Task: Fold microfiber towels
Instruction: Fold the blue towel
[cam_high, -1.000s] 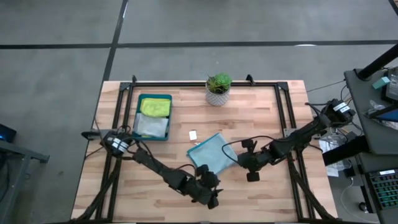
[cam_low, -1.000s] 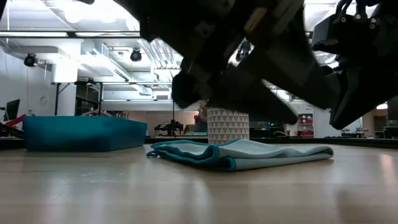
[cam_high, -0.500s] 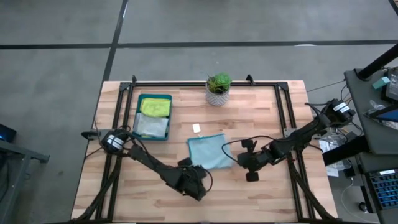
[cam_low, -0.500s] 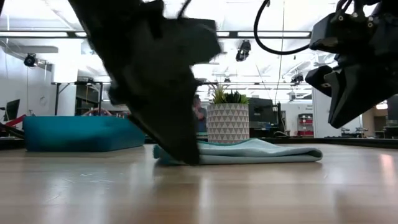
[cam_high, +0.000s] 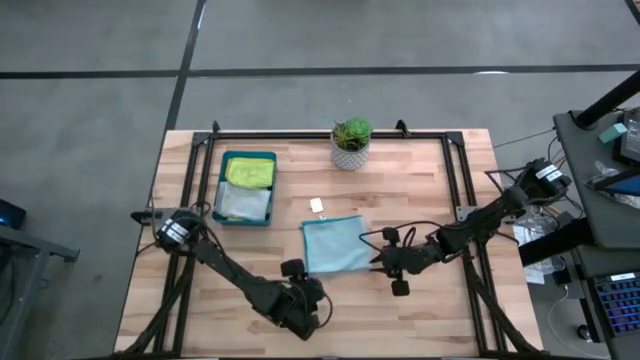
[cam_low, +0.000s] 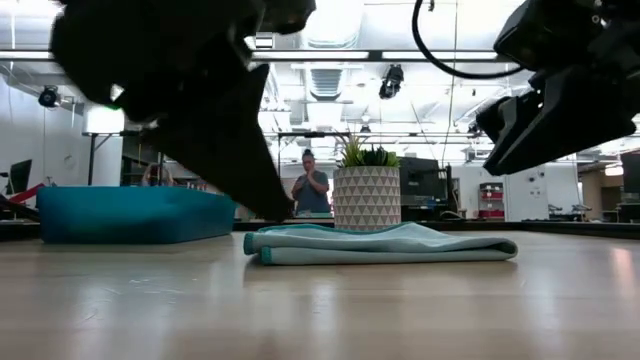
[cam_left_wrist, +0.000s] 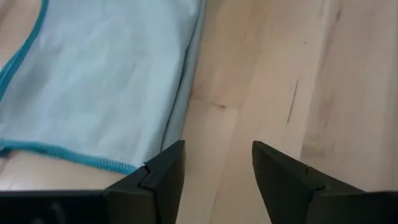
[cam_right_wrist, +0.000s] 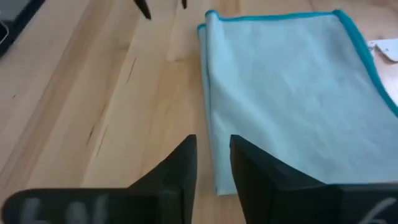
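The right end effector (cam_high: 385, 262) is hovering slightly parted beside the folded teal towel (cam_high: 336, 246), gripping nothing. The left end effector (cam_high: 296, 271) is waiting open near its other edge, with the potted plant (cam_high: 351, 142) and tray (cam_high: 247, 187) lying beyond

The teal towel (cam_high: 337, 246), rumpled and skewed earlier, now lies flat and folded (tag at 11 o'clock); left gripper (cam_high: 296, 284) has withdrawn toward 7 o'clock, right gripper (cam_high: 381, 259) has released it.

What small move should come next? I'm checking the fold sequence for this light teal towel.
Probably close the right gripper on the folded light teal microfiber towel at its near edge, to fold it again or lift it: it lies flat, released, and both grippers, left gripper included, are empty beside it.
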